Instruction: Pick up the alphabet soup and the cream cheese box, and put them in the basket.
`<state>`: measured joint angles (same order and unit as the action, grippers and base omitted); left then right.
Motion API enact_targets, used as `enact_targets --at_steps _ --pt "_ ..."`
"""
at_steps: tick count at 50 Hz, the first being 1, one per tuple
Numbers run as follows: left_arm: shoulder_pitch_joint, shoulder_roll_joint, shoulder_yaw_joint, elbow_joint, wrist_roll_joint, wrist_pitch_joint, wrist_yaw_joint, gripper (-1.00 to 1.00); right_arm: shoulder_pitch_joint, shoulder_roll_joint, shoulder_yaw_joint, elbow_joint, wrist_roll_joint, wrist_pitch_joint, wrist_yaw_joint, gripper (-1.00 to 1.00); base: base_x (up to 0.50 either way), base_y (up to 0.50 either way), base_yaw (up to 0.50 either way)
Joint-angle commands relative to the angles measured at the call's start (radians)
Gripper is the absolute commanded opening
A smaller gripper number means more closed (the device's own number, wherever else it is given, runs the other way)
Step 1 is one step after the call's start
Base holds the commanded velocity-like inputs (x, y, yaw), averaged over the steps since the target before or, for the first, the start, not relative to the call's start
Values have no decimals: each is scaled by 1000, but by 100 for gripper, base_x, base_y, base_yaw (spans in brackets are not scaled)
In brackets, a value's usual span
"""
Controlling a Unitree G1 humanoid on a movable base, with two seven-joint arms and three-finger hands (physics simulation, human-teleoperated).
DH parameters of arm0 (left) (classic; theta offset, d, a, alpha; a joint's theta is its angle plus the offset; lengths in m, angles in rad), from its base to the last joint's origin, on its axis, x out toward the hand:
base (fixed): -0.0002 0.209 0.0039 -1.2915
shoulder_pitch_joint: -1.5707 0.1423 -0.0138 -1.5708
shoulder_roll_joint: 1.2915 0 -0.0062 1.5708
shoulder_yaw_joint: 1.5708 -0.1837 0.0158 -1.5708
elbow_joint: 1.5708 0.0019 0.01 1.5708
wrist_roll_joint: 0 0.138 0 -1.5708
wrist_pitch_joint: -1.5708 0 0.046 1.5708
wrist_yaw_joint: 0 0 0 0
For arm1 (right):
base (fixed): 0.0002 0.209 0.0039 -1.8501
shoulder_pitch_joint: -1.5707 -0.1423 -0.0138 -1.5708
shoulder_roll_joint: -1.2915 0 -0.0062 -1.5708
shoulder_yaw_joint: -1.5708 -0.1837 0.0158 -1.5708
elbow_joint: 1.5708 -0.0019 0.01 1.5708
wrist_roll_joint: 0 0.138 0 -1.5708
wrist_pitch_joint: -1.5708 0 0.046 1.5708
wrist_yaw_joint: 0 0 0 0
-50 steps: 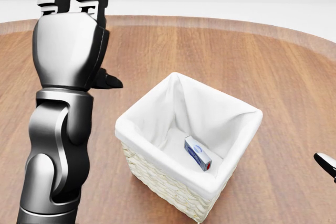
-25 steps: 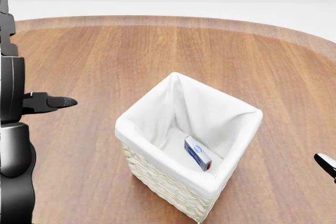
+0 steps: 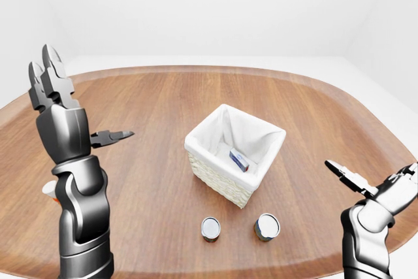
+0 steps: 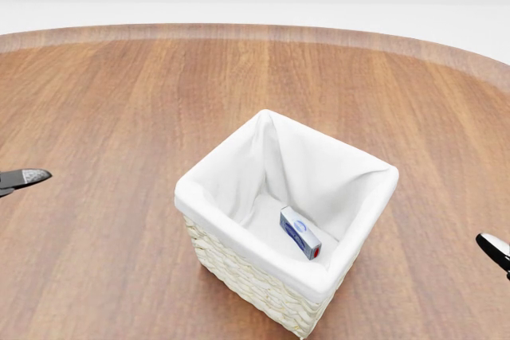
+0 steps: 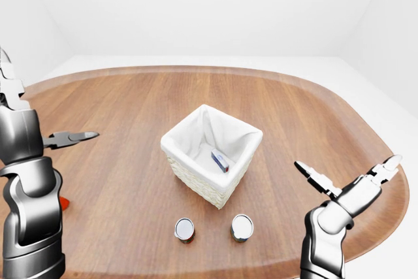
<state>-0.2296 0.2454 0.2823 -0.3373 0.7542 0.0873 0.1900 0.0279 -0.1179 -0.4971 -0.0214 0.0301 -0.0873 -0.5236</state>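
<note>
Already the cream cheese box (image 4: 300, 232) lies flat inside the white-lined wicker basket (image 3: 264, 155) on the wooden desk (image 3: 157, 102). 2 cans (image 3: 210, 229) stand below the basket in the left-eye view; which is the alphabet soup I cannot tell. Left hand (image 3: 59, 106) and right hand (image 5: 349, 184) are both raised, fingers spread, empty.

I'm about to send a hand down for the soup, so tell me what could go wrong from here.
Two similar cans stand close together below the basket in the left-eye view, labels hidden from above, so the wrong one may get grabbed. Open fingers reaching for one could knock the other over. The raised left hand partly hides a small object at the left, an easy bump.
</note>
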Motion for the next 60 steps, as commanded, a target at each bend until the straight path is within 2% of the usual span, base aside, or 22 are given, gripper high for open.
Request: enact_targets --at_steps 1,31,33,38,60 --pt "32 19 38 -26 -31 0 -7 100 -1 -1 1 1 -3 0 0 100 0 0 0" --pt "32 17 40 -26 -30 0 -8 100 -1 -1 0 1 -3 0 0 100 0 0 0" --pt "34 19 35 -30 -5 0 0 100 -11 -9 7 67 -22 0 0 100 0 0 0" --pt "31 19 47 -27 -20 0 -1 100 -13 -14 33 145 -46 0 0 100 0 0 0" --pt "39 21 55 -63 2 0 -11 100 1 -10 48 164 -51 0 0 100 0 0 0"
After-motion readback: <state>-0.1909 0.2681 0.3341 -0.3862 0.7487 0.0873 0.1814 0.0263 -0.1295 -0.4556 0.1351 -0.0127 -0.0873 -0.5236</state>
